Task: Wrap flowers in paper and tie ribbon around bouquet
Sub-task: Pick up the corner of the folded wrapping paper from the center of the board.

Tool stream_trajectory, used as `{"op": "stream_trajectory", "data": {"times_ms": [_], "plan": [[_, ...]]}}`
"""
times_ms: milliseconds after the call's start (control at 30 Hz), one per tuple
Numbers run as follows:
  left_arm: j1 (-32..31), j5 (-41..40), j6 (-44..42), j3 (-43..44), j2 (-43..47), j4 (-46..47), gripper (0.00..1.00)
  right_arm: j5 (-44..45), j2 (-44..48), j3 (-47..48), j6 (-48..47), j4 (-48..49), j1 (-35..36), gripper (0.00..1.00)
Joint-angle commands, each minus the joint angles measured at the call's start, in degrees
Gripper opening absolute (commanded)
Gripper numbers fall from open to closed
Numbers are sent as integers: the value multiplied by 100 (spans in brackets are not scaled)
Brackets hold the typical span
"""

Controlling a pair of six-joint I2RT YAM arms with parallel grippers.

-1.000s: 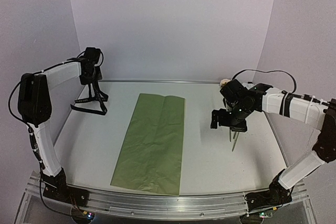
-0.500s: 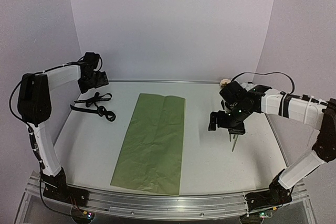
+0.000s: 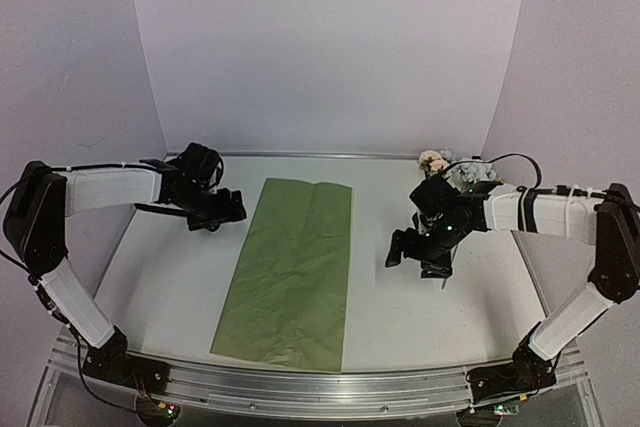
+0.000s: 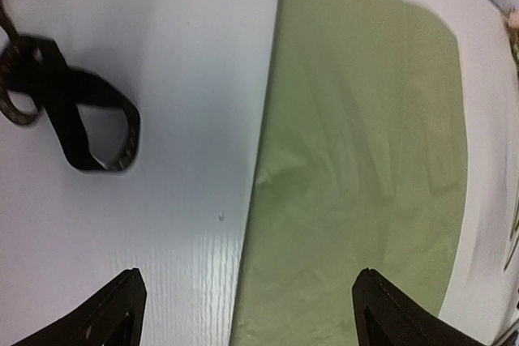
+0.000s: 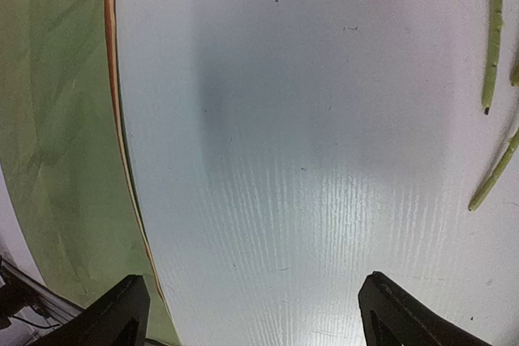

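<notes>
Olive-green paper [image 3: 290, 267] lies flat at the middle of the top view. It is a long creased sheet running from the near edge of the pale table [image 3: 170, 277] toward the back, with one fold line along its length. The left wrist view shows its fine wrinkles and straight left edge. Only the right wrist view shows a thin tan-orange line along the sheet's edge, where the reverse side peeks out. The flowers [image 3: 434, 160] sit at the right rear of the table in the top view, with cream-peach heads and a pale blue cluster just behind the right arm [image 3: 540, 212], which hides most of the bunch. The right wrist view catches only the thin green stems [image 5: 491, 30] at the right edge of the frame, lying on the table well apart from the paper. The ribbon [image 4: 81, 119], black and looped, lies in the upper left of the left wrist view, on bare table to the left of the paper and not touching it. Pale marks run along it but are too blurred to read. From above, the left arm [image 3: 110, 187] covers most of it. The left gripper [image 4: 248, 277] hangs over the paper's left edge with its fingers spread wide and nothing between them. The right gripper [image 5: 255, 277] is likewise spread and empty, above bare table between the paper and the stems.
</notes>
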State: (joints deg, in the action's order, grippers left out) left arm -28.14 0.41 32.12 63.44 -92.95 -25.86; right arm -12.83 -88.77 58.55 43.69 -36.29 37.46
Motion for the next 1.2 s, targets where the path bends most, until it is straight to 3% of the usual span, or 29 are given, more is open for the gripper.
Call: {"op": "stream_trajectory", "data": {"times_ms": [0,267,467,633,900,1167], "plan": [[-355,534,440,-607,297,425,79,-19,-139,-268,626,904,324,89],[-662,750,748,-1473,520,690,57,-159,-779,-453,1490,2154,832,78],[-971,567,951,-1703,490,556,53,-79,-851,-562,1651,2350,1039,77],[-1170,669,1145,-1650,206,719,42,-142,-1011,-507,1707,2448,1044,77],[-1412,849,1378,-1476,-190,1014,33,-341,-1185,-355,1636,2454,982,77],[-1589,841,1599,-1235,-329,1166,33,-558,-1157,-353,1669,2535,794,77]]}}
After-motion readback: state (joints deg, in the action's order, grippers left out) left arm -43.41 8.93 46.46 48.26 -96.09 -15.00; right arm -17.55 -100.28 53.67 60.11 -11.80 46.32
